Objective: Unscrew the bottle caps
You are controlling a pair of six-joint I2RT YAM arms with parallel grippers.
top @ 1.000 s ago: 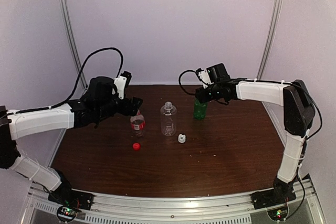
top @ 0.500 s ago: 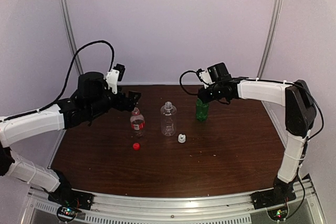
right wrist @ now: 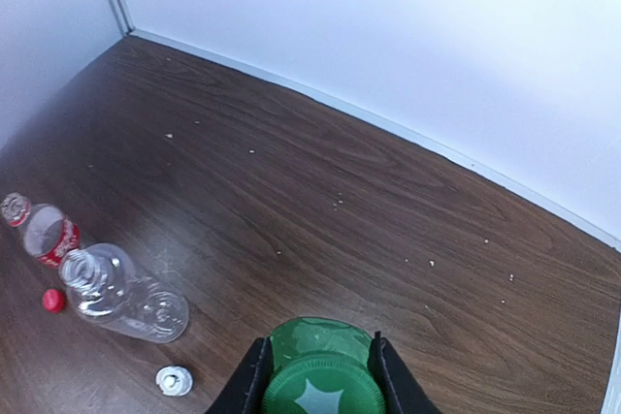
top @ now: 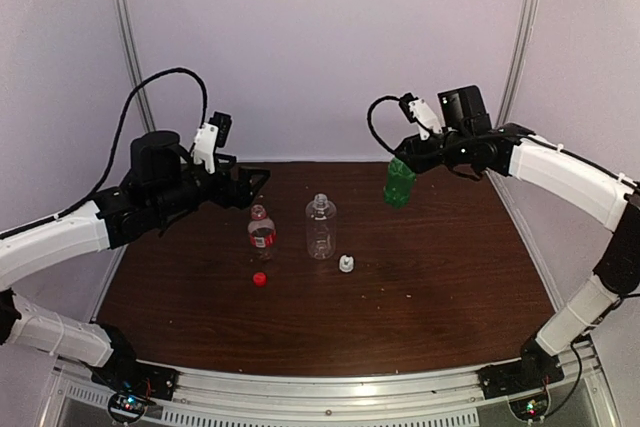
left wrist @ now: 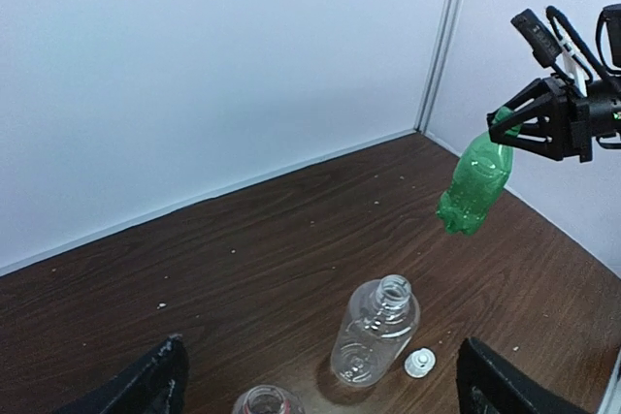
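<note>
My right gripper [top: 404, 161] is shut on the green cap [right wrist: 325, 387] of the translucent green bottle [top: 399, 185]. The bottle hangs tilted in the air above the far right of the table and also shows in the left wrist view [left wrist: 473, 186]. My left gripper [top: 256, 187] is open and empty, raised behind the red-labelled bottle [top: 262, 232]. That bottle stands uncapped, with its red cap [top: 259, 278] lying in front of it. The clear unlabelled bottle [top: 320, 227] stands uncapped in the middle, with the white cap [top: 346, 264] to its right front.
The dark wooden table [top: 430, 287] is walled in by white panels at the back and sides. Both open bottles and the two loose caps sit close together at the table's centre-left.
My right gripper has lifted the green bottle off the table, up and to the right. My left arm has risen and drawn back from the red-labelled bottle.
</note>
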